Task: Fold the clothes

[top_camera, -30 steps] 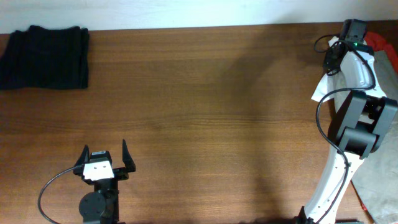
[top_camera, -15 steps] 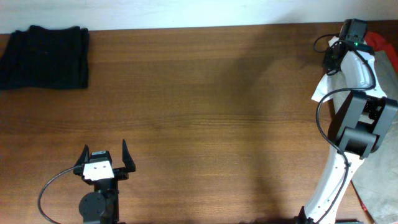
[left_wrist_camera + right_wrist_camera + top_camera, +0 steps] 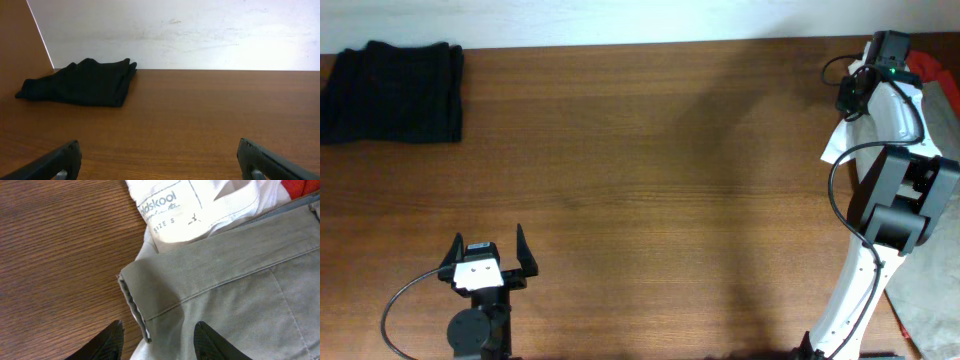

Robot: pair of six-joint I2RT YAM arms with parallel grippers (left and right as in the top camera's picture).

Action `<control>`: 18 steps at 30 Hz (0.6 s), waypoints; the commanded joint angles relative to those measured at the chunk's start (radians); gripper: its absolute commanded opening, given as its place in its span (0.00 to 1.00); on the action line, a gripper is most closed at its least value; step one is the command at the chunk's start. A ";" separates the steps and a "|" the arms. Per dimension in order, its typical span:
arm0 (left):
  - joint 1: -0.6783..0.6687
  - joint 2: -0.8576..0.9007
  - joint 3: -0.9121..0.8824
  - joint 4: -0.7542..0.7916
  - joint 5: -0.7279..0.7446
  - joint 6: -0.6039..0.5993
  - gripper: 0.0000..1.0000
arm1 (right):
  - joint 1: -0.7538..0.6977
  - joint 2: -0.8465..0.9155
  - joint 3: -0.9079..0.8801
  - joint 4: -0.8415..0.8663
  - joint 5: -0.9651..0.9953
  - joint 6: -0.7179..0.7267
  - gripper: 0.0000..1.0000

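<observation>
Though nothing visibly shifts, the right gripper (image 3: 158,336) stays over the khaki garment (image 3: 235,285)'s hem, fingers (image 3: 106,341) apart; the left gripper (image 3: 160,159) idles, equally spread: folding hasn't begun.

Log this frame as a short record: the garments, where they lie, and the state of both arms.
folded: black garment, far left corner of the table
unfolded pile: khaki garment lying on white garment, red garment beside them, at the right table edge
left gripper: jaws wide open, empty
right gripper: jaws open over the khaki hem, not gripping
</observation>
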 commanded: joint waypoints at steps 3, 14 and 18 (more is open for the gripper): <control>-0.004 -0.005 -0.006 0.000 0.011 0.016 0.99 | -0.039 0.023 0.022 -0.007 0.000 -0.028 0.49; -0.004 -0.005 -0.006 0.000 0.011 0.016 0.99 | -0.027 0.033 0.022 -0.013 -0.067 -0.065 0.61; -0.004 -0.005 -0.006 0.000 0.011 0.016 0.99 | -0.013 0.036 0.021 -0.015 -0.070 -0.078 0.61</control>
